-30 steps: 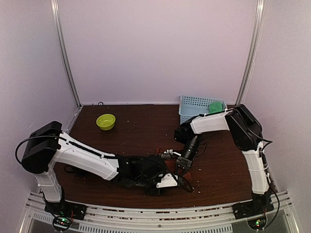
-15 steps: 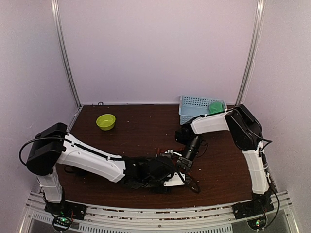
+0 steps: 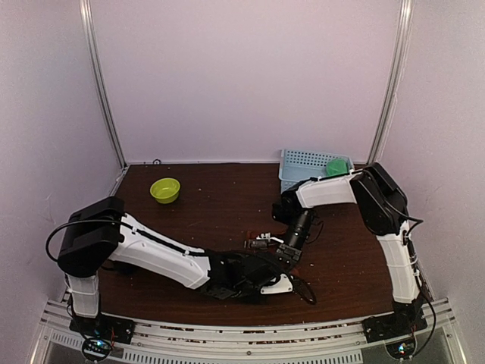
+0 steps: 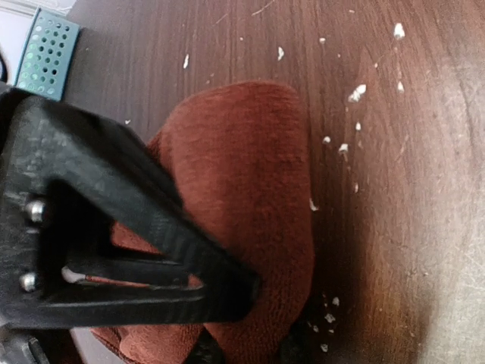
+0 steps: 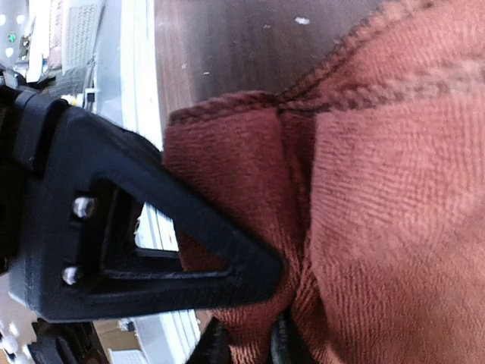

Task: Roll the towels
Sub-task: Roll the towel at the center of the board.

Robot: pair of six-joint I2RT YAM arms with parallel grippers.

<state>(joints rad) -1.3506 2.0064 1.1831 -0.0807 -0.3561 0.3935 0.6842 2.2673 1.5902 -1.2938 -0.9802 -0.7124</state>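
The rust towel [image 4: 250,174] lies bunched on the bench [image 3: 220,197], well in front of the light-blue basket [image 3: 299,161] and a little to its left. The left gripper [image 4: 227,322] is clamped on a thick fold of it, with cloth filling the gap between its jaws. The right gripper [image 5: 276,303], reaching in from the basket's side, pinches another fold. The green towel [image 3: 337,166] sits inside the basket at its right end. A green bowl [image 3: 165,189] stands well left of the basket.
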